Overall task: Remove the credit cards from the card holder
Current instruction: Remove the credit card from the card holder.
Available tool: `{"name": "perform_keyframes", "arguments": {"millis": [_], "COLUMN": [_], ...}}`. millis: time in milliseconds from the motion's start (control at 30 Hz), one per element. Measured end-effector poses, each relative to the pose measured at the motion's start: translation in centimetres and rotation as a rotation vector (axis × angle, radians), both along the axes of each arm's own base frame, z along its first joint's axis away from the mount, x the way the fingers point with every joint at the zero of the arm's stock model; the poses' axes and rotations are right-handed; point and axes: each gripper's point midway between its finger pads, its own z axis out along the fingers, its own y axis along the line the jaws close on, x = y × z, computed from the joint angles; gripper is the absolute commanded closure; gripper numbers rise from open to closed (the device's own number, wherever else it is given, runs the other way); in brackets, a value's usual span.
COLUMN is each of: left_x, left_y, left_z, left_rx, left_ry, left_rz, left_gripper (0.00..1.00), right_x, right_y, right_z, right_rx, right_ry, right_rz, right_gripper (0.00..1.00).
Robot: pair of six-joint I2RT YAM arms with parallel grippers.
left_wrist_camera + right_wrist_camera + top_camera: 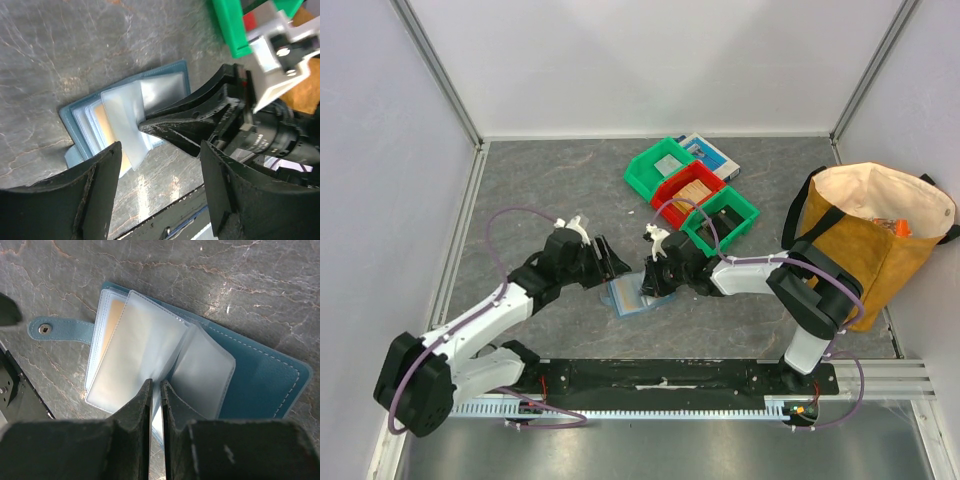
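The slate-blue card holder (632, 296) lies open on the grey table between my two grippers. Its clear plastic sleeves (140, 355) are fanned out, and a tan card (114, 315) shows inside one of the lower sleeves. My right gripper (156, 384) is shut on the edge of a clear sleeve at the holder's fold and lifts it a little. In the left wrist view my left gripper (160, 150) is open and empty, just beside the holder (80, 117), and the right gripper's fingers (190, 120) pinch the sleeve (122, 117). The holder's snap strap (50, 330) lies flat.
Two green bins (660, 170) (725, 218) and a red bin (688, 190) stand behind the holder, with a blue-and-white flat box (710, 155) behind them. A tan tote bag (875, 235) stands at the right. Walls close the table in on three sides.
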Motion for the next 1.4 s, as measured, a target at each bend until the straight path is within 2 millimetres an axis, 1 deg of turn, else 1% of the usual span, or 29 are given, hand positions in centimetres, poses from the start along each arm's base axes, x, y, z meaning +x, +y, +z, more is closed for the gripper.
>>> {"name": "perform_keyframes", "arguments": {"millis": [133,267,400,567,833,1033,1200,1400], "left_x": [-0.7,-1.4,-1.9,-2.2,-1.8,-1.5,-1.5,-1.6], "left_y": [-1.0,-1.4,-1.5,-2.0,-2.4,-2.7,-3.2,-3.5], "left_z": [-2.5,-4.5,-6.1,-7.2,-7.6,-7.6,-7.5,-7.6], "left_rx": [0.007,0.024,0.037,0.046,0.036,0.022,0.004,0.006], "left_ry": [0.071,0.123,0.159,0.181,0.18,0.177,0.169,0.17], "left_rz": [-0.017,-0.029,-0.031,-0.04,-0.03,-0.022,-0.023,-0.029], "left_gripper": [0.29,0.3,0.31,0.34,0.35,0.35,0.38,0.39], "right_x": [0.0,0.0,0.1,0.1,0.2,0.2,0.1,0.1], "right_y": [0.0,0.0,0.0,-0.1,-0.1,-0.3,-0.7,-1.0], "right_z": [0.0,0.0,0.0,0.0,0.0,0.0,0.2,0.1], "right_rx": [0.007,0.009,0.012,0.014,0.018,0.023,0.021,0.015], "right_ry": [0.001,0.0,0.002,0.003,0.012,0.017,0.012,0.01], "right_rz": [-0.001,-0.002,-0.006,-0.011,-0.019,-0.029,-0.042,-0.05], "right_gripper": [0.84,0.84,0.84,0.84,0.83,0.78,0.78,0.78]}}
